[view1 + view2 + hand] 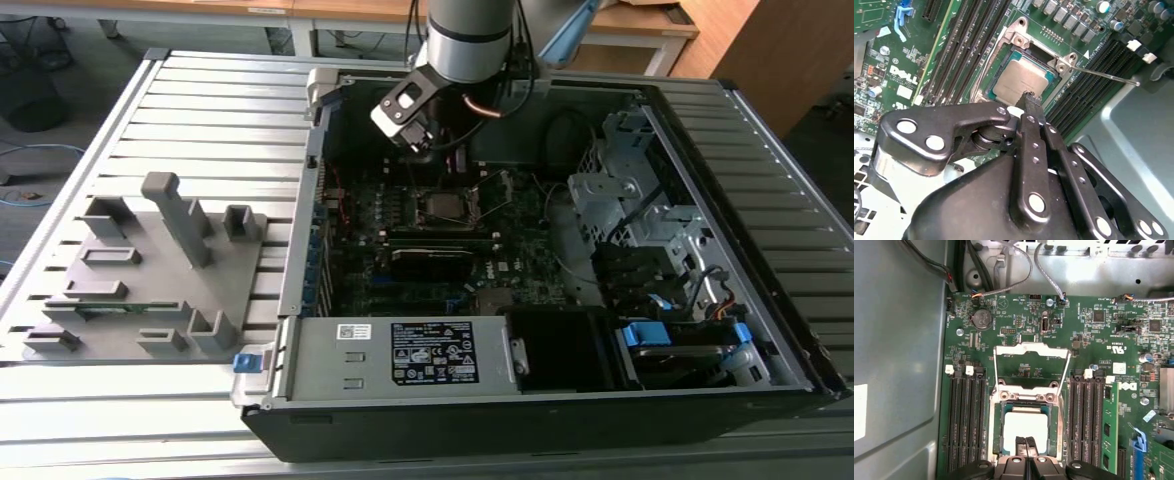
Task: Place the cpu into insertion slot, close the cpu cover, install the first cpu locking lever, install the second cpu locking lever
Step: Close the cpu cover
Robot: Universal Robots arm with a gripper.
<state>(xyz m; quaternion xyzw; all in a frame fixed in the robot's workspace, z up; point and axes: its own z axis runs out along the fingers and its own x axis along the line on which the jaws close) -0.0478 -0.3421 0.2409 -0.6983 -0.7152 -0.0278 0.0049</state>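
The cpu (1025, 424) lies flat in the insertion slot (993, 430), its pale metal top facing up; in the second wrist view the cpu (1021, 80) sits square inside the dark socket frame. The cpu cover (1031, 351) stands swung open behind the slot, its window showing green board. A thin wire lever (1104, 75) sticks out sideways from the socket's corner. My gripper (1026, 442) hovers over the cpu's near edge, its fingertips (1030, 99) pressed together with nothing between them. In the exterior view the gripper (427, 148) hangs just above the socket (447, 207).
Black memory slots (966, 420) flank the socket on both sides, with a green memory stick (1109, 415) in one. The case wall (899, 350) is close by. A grey parts fixture (147, 270) lies on the exterior view's left; the power supply (400, 355) and drive cage (627, 200) crowd the case.
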